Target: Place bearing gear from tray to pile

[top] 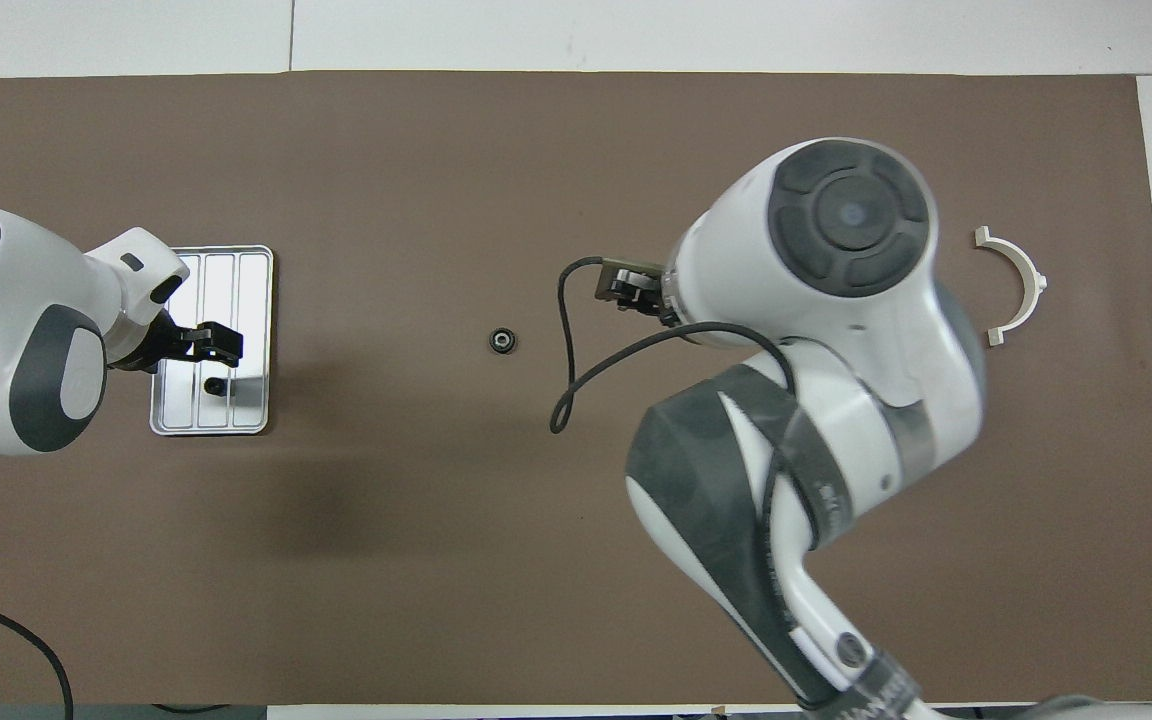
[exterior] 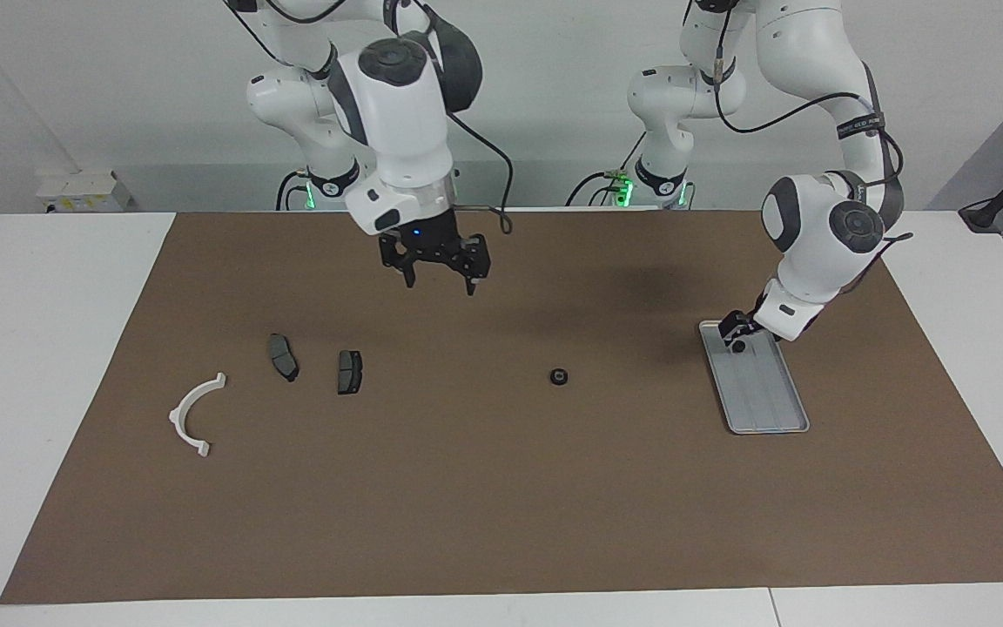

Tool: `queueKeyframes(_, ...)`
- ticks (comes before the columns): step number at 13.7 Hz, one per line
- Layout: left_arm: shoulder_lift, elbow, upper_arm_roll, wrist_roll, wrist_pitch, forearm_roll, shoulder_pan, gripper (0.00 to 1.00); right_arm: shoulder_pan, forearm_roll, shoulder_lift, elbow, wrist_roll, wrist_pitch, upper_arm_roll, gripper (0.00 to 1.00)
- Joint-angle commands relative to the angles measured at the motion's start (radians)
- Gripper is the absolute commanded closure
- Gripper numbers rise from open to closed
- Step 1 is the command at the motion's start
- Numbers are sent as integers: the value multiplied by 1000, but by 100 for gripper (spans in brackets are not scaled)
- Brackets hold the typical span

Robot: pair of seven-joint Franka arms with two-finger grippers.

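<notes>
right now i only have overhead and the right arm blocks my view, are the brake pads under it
observer: yes, two brake pads lie on the mat beside the white bracket.
operator: right end effector down on them
observer: no, the right end effector hangs open, high over bare mat.
operator: how high is the left one
observer: the left end effector is low over the tray, at a small black part.

Place: robotics lab.
Evidence: two white arms bolted at a white surface (exterior: 49,348), brown mat (exterior: 501,488), bare grey wall (exterior: 554,87), lit green base lights, loose cabling.
</notes>
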Motion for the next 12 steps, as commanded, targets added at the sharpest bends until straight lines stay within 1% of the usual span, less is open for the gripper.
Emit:
queueKeyframes(1, -57, -110, -13, -2, 96, -1, 3, 13, 67, 4, 135, 73, 132, 73, -7, 0)
queueKeyframes(2, -60, -125, -11, -7, 119, -1, 3, 17, 87, 5, 176, 94, 161, 99, -9, 0)
queueKeyframes(3, -63, -136, -11, -12, 128, -1, 11, 20, 96, 1, 213, 111, 187, 101, -10, 0)
queueKeyframes(4, -63, -137, -11, -15, 128, -1, 25, 21, 113, -8, 265, 151, 221, 101, -13, 0)
queueKeyframes(6, -63, -140, -11, -12, 130, -1, 45, 24, 168, -89, 398, 275, 300, 96, -13, 0)
queueKeyframes(7, -64, -147, -11, -5, 131, -1, 48, 25, 171, -115, 448, 327, 313, 92, -10, 0)
queueKeyframes(8, -63, -156, -11, -15, 148, -1, 48, 27, 172, -117, 483, 362, 313, 93, -10, 0)
queueKeyframes(10, -61, -185, -13, -51, 193, -1, 45, 32, 179, -119, 538, 427, 313, 93, -12, 0)
queueKeyframes(12, -58, -191, -13, -64, 205, -1, 43, 34, 185, -119, 578, 467, 313, 92, -13, 0)
